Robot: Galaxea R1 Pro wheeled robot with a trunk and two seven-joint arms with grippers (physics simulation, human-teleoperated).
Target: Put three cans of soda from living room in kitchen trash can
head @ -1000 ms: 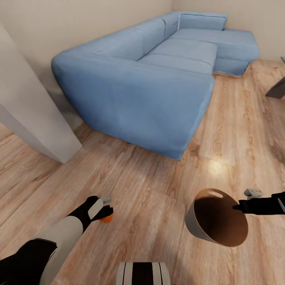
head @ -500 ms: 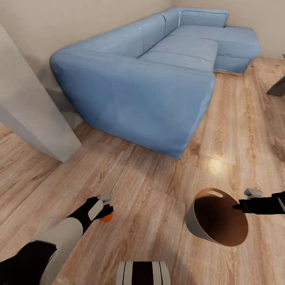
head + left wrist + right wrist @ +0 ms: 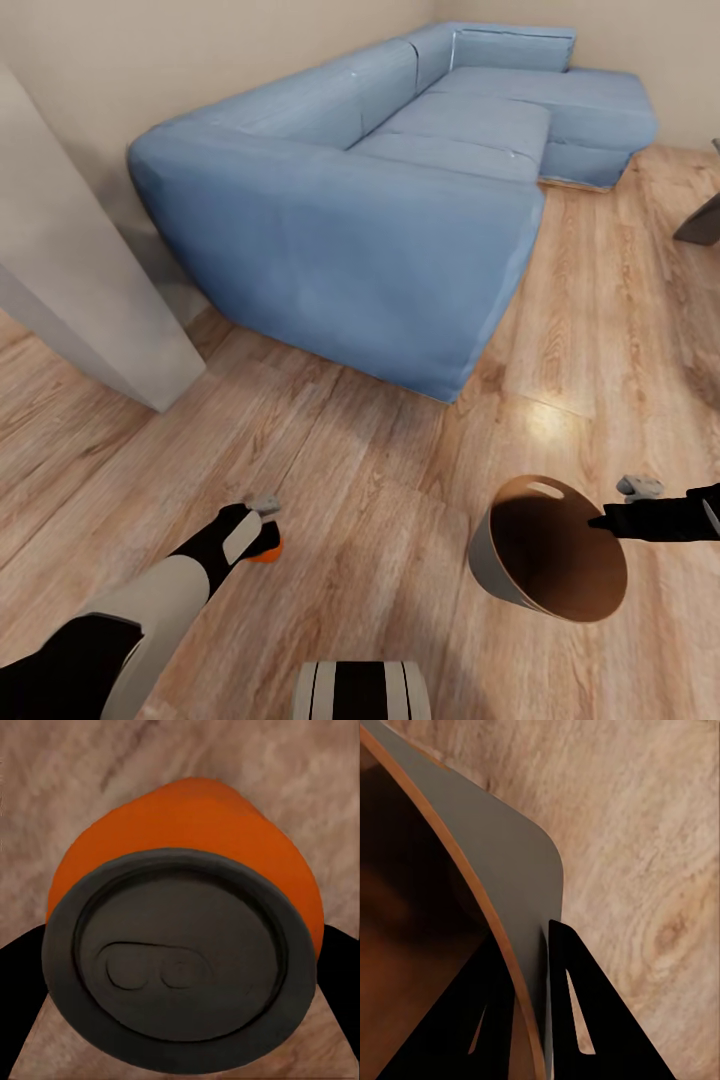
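Note:
An orange soda can with a grey top sits low over the plank floor, and my left gripper is shut on it, one black finger on each side of the can's body. The trash can, pale grey outside and brown inside, hangs tilted at the lower right with its oval slot handle on the far side. My right gripper is shut on its rim, one finger inside and one finger outside. No other cans are in sight.
A light-blue sectional sofa stretches from the centre to the far right corner. A pale wall corner juts in at the left. A dark furniture edge shows at the right border. Plank floor lies between me and the sofa.
The view has shifted slightly. My left gripper with the orange can has drawn a little lower and nearer to me. The right gripper and trash can have not moved.

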